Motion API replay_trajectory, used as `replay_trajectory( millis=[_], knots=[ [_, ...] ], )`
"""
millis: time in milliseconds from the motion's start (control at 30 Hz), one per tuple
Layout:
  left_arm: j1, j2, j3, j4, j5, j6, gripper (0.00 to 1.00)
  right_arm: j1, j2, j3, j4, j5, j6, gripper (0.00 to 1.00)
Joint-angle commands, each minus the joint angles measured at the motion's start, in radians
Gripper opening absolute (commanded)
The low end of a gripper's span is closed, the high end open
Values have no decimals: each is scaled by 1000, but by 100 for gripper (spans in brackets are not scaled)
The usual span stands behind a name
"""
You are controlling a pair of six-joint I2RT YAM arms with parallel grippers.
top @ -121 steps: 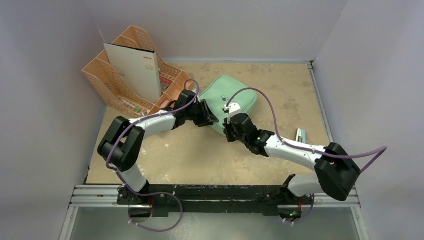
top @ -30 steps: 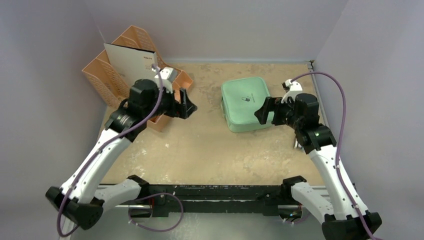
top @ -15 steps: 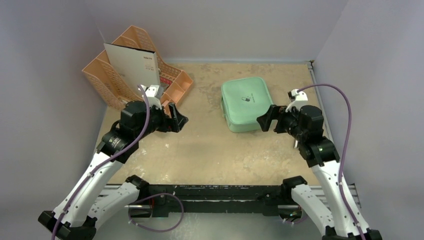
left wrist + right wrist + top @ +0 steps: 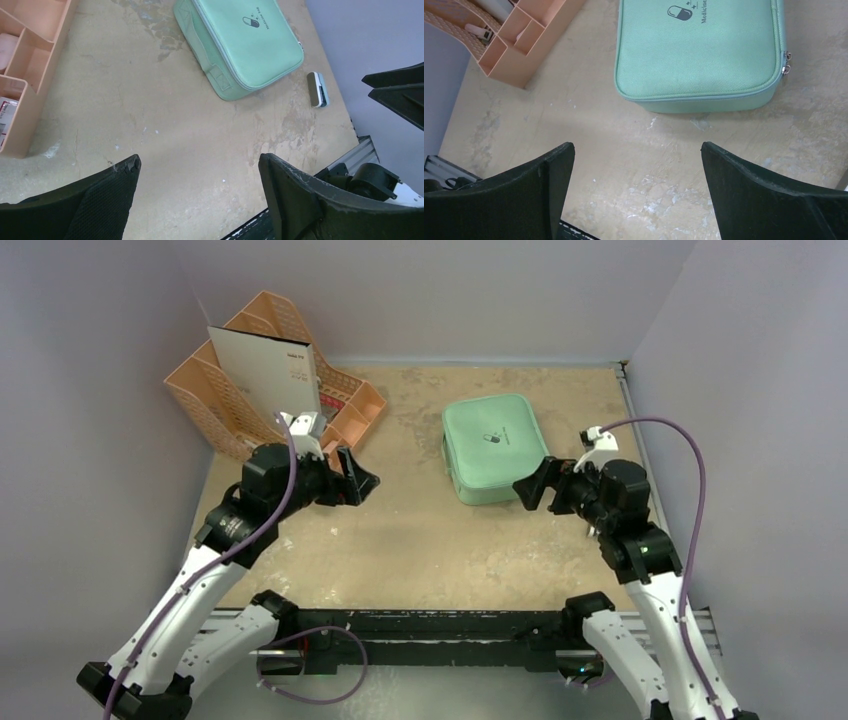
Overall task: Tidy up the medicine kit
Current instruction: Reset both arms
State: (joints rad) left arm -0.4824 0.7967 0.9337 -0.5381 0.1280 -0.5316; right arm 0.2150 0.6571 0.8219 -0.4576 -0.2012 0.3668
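Kit between the two grippers, organizer off to the far left.
The kit (image 4: 494,447) lies flat on the table (image 4: 420,540), just ahead of the jaws of the right gripper (image 4: 532,492) and well ahead of those of the left gripper (image 4: 357,478). The organizer (image 4: 250,405) stands just left of the left jaws, with a board (image 4: 268,368) upright in it. A small item (image 4: 317,89) lies near the kit, on the side away from the left jaws.

The medicine kit (image 4: 696,50) lies zipped shut, so its contents are hidden. The right wrist view crops its far side and cuts its printed wording short. The peach organizer (image 4: 30,110) runs off the left edge of the left wrist view. A small white and teal object (image 4: 318,89) beside the kit is too small to identify. Print on the white card (image 4: 268,370) is unreadable.
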Motion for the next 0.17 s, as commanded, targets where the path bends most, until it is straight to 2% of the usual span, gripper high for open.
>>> replay_trajectory(
  millis=[0, 133],
  knots=[
    [5, -3, -5, 61, 26, -21, 87, 1, -18, 10, -21, 0, 12, 99],
    [5, -9, -6, 66, 16, -9, 87, 1, 1, -1, -23, 19, 27, 99]
  ],
)
